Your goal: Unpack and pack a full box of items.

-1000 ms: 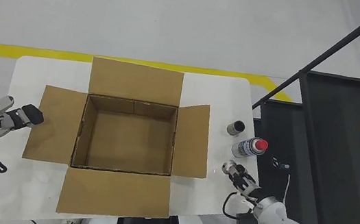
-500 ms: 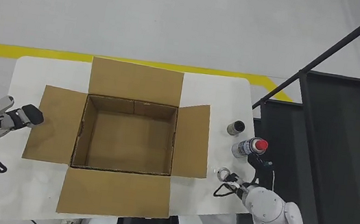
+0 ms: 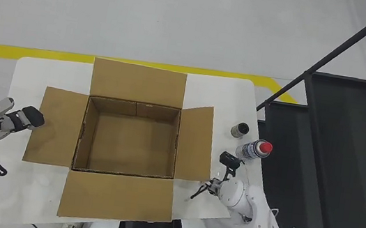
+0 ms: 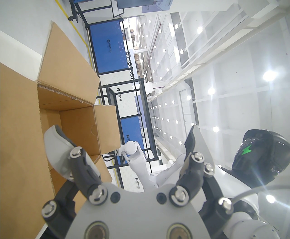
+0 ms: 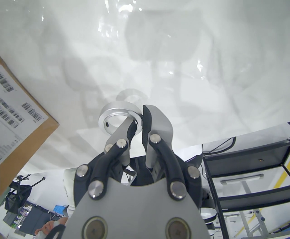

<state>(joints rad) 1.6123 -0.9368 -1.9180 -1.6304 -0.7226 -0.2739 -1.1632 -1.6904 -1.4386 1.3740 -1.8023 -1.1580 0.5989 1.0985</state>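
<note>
Right tool point(image 5: 138, 120) swung toward box point(image 3: 138, 83), pinching metal ring point(image 5: 120, 106); left tool point(image 4: 122, 135) spread; barcode label point(image 5: 15, 113) on flap.

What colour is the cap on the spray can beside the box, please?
The cap is red; the top view shows it best.

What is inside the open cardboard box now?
The box holds nothing: its bare floor and inner walls show. Nothing covers any part of the floor.
</note>
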